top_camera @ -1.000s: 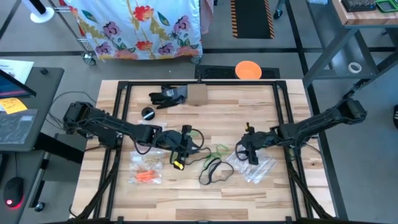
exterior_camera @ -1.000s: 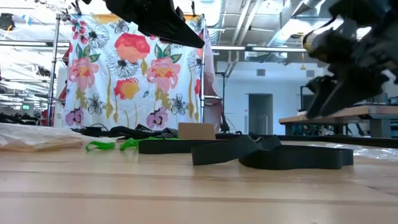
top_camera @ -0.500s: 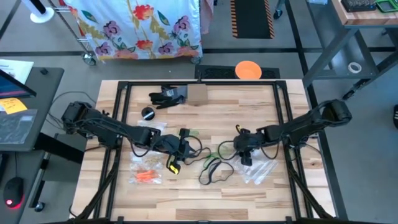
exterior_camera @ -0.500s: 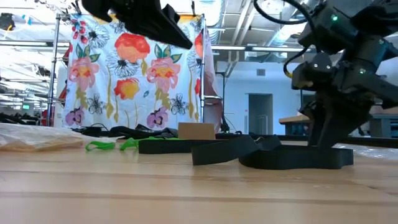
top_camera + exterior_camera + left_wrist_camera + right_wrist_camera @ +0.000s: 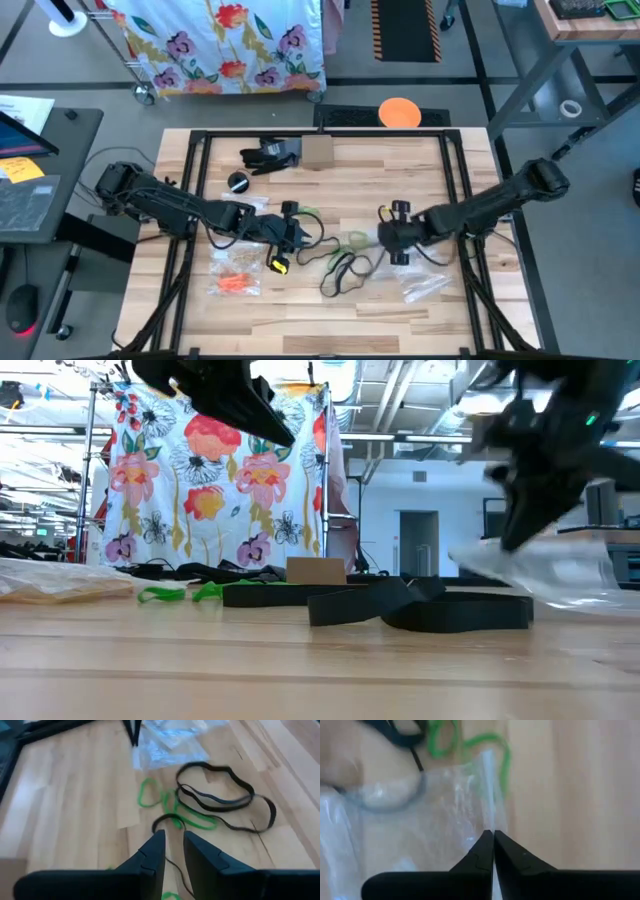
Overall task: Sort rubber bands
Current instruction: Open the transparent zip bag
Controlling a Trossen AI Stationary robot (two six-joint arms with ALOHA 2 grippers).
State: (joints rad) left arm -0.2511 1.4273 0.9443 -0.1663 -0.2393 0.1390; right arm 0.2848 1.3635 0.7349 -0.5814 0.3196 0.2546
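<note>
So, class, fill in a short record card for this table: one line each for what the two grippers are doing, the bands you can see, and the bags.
right gripper: shut on clear bag, lifted off the table
left gripper: hovering above the bands, jaws narrowly apart, holding nothing visible
green bands: loose at table centre
black bands: loose beside the green ones
orange bands: in a bag near the front left

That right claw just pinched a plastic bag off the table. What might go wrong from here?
1. The right gripper pinches only the clear bag's edge; the hanging bag may slip out.
2. A black band and green bands lie at the bag's far edge, so lifting could drag them along.
3. The left gripper hovers over the same green and black bands; the arms may crowd each other.
</note>
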